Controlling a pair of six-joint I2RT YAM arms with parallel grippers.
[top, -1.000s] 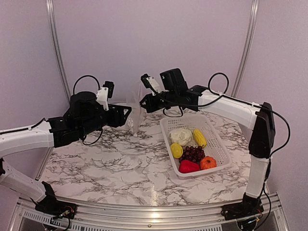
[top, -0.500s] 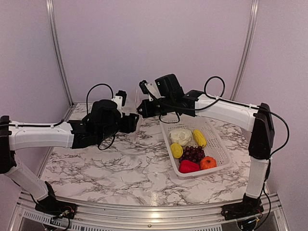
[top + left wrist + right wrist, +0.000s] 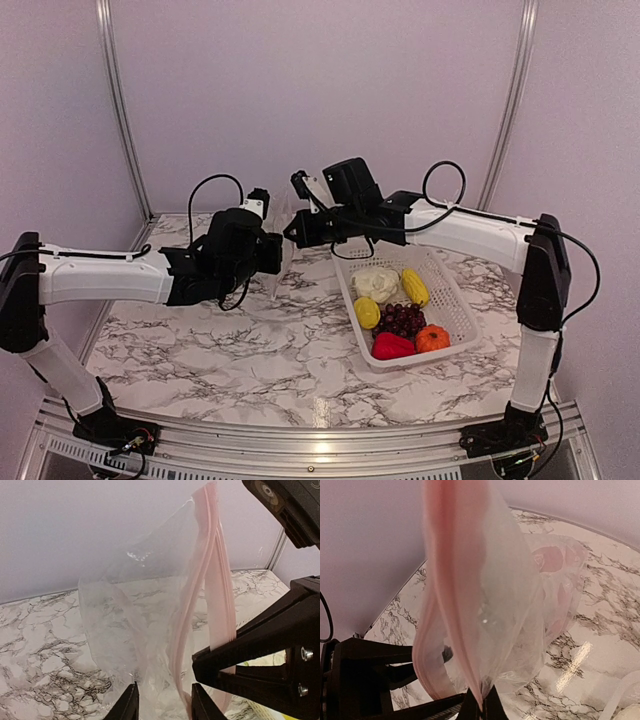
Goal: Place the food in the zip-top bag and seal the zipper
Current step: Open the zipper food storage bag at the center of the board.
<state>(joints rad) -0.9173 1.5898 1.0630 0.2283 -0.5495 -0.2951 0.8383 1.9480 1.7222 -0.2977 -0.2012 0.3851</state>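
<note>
Nearest, toward the right edge of the bench point(image 3: 250, 350), the food waits untouched in a white lattice basket point(image 3: 452, 296): cauliflower point(image 3: 376, 282), grapes point(image 3: 402, 320), red pepper point(image 3: 391, 346), orange fruit point(image 3: 432, 338) and two yellow pieces point(image 3: 367, 312). None of it is bagged, so this looks like the step of getting the mouth open.

Further back, both arms meet above the middle of the bench toward its far edge. The zip-top bag point(image 3: 130, 620) hangs there in the air. The right fingers point(image 3: 270, 635) are clenched on its pink-tinted zipper point(image 3: 207, 580), which keeps the limp film off the marble and presents the strip edge-on.

The left fingers point(image 3: 127, 707) are spread apart, one on each side of the strip, grasping nothing. They are probably set to pinch one lip so the two arms can pull the mouth apart. The film is thin and crinkly, so taking both lips together is a risk.
</note>
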